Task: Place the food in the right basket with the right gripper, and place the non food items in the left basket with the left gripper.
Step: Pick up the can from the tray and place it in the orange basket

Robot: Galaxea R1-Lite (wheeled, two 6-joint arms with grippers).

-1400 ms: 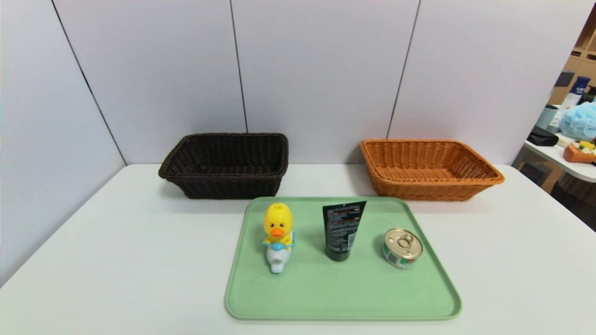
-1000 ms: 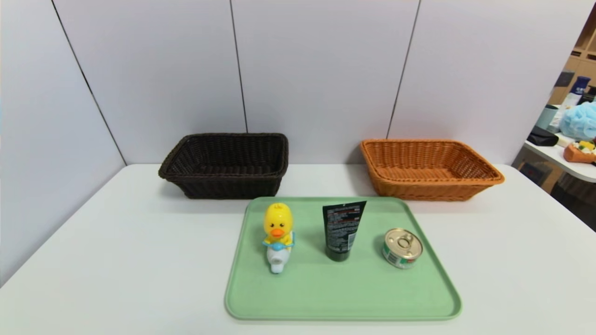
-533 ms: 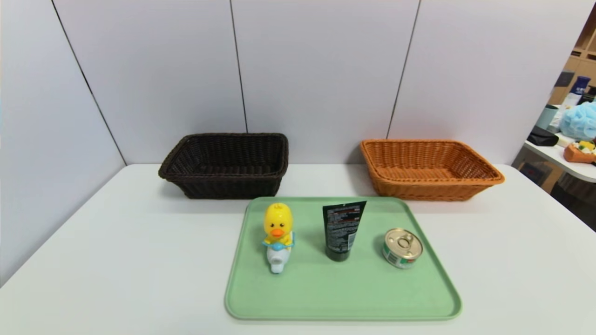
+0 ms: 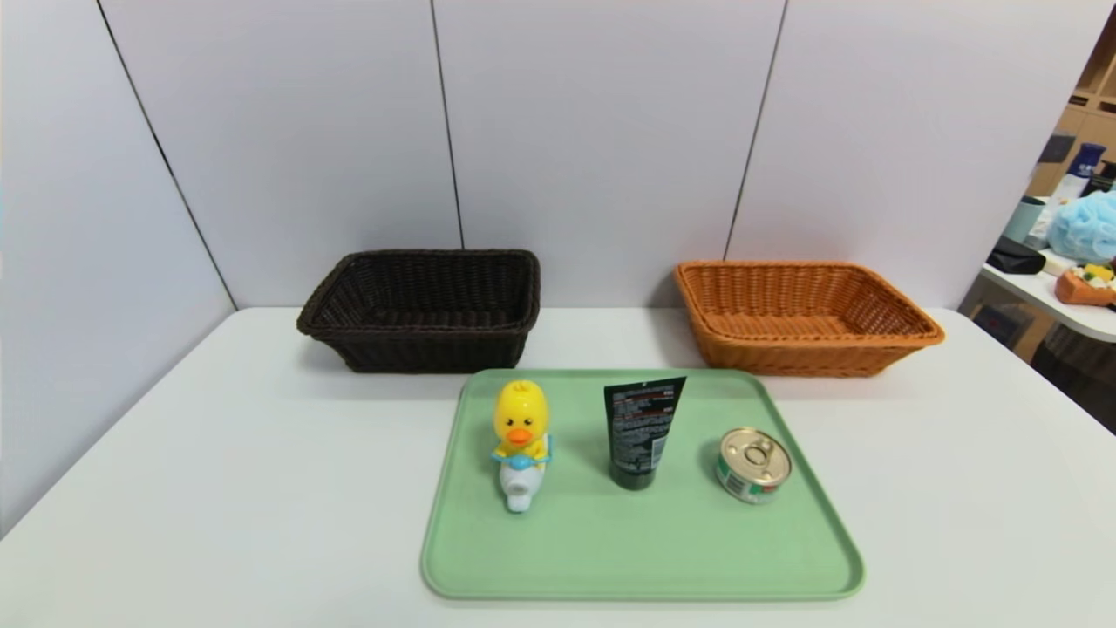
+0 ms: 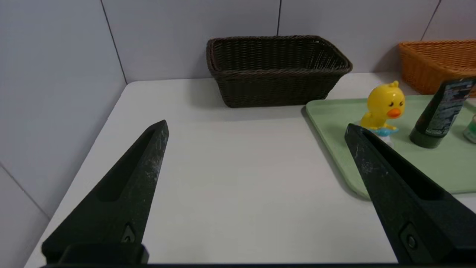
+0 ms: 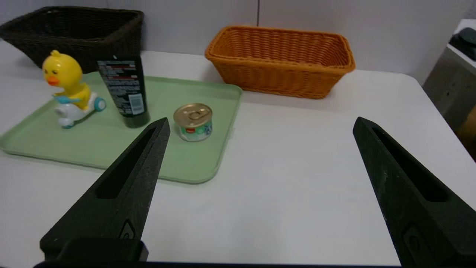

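Observation:
On a green tray [image 4: 641, 558] stand a yellow toy duck [image 4: 520, 439], an upright black tube [image 4: 639, 431] and a small tin can [image 4: 753, 465] with a gold lid. The dark brown left basket [image 4: 423, 307] and the orange right basket [image 4: 798, 316] sit behind the tray by the wall, both with nothing inside. Neither arm shows in the head view. My left gripper [image 5: 256, 126] hangs open over bare table to the left of the tray, holding nothing. My right gripper [image 6: 261, 124] hangs open over bare table to the right of the tray, with the can [image 6: 193, 121] off to one side.
The white table [image 4: 218, 488] is walled by grey panels behind and on the left. Its right edge drops off toward another table with clutter [image 4: 1077, 253]. Bare tabletop lies on both sides of the tray.

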